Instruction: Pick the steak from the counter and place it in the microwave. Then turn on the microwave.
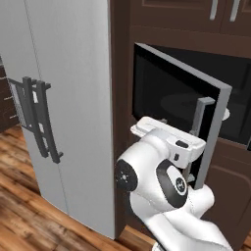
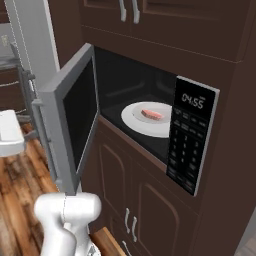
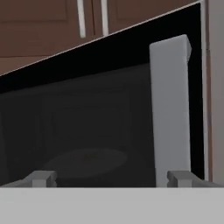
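Dark brown cabinetry frames the scene, with a tall grey fridge (image 1: 68, 108) to the left and wood flooring below. Gripper (image 3: 109, 177), jaws spread wide and holding nothing, faces the outer side of the microwave door (image 2: 70, 125); in the hand view the two fingertips (image 3: 41, 177) rise on either side of the dark glass, the right one at the foot of the grey door handle (image 3: 169, 109). The handle runs lengthwise up that view, so its long axis lies across the gap between the tips. Door stands swung out on its left hinge, roughly half open. The coming move is judged to be a push on the door toward the cavity: the door face lies directly ahead of the hand, and the hinge edge is the far one.

Microwave (image 2: 150, 125) is built into the cabinet wall. Its cavity holds a round white plate (image 2: 135, 122) on the floor, near the middle. Steak (image 2: 151, 114) lies flat on the plate, near its centre, so the placing step appears complete. Keypad (image 2: 187, 150) and lit display sit on the right edge, well apart from the hand.
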Robot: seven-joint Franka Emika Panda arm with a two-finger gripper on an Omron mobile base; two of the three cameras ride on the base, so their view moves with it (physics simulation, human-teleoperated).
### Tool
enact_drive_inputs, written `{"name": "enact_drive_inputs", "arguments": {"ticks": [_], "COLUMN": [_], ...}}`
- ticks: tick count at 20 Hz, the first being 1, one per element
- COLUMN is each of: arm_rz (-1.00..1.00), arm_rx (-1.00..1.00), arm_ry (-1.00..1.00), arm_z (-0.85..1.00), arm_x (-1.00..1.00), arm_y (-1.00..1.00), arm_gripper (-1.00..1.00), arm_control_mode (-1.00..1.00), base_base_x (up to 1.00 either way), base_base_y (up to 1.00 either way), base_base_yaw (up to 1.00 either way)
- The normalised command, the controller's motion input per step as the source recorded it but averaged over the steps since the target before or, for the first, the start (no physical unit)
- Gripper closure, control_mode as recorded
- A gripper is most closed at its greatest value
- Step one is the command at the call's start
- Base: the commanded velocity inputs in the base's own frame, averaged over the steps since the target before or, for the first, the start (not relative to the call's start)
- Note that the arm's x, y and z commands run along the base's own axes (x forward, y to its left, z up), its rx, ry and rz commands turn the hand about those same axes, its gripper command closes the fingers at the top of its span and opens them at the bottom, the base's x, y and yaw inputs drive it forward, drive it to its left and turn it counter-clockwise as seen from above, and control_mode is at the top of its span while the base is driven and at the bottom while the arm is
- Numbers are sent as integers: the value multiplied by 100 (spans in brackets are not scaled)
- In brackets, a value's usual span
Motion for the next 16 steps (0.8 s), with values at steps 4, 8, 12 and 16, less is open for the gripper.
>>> {"name": "enact_drive_inputs", "arguments": {"ticks": [4,8,12,16], "arm_rz": [11,11,13,12], "arm_rx": [1,2,3,2], "arm_ry": [0,0,0,0], "arm_z": [0,0,0,0], "arm_x": [0,0,0,0], "arm_y": [-67,-68,-76,-72], "arm_gripper": [-100,-100,-100,-100], "arm_control_mode": [-100,-100,-100,-100], "base_base_x": [0,0,0,0], "base_base_y": [0,0,0,0], "base_base_yaw": [0,0,0,0]}}
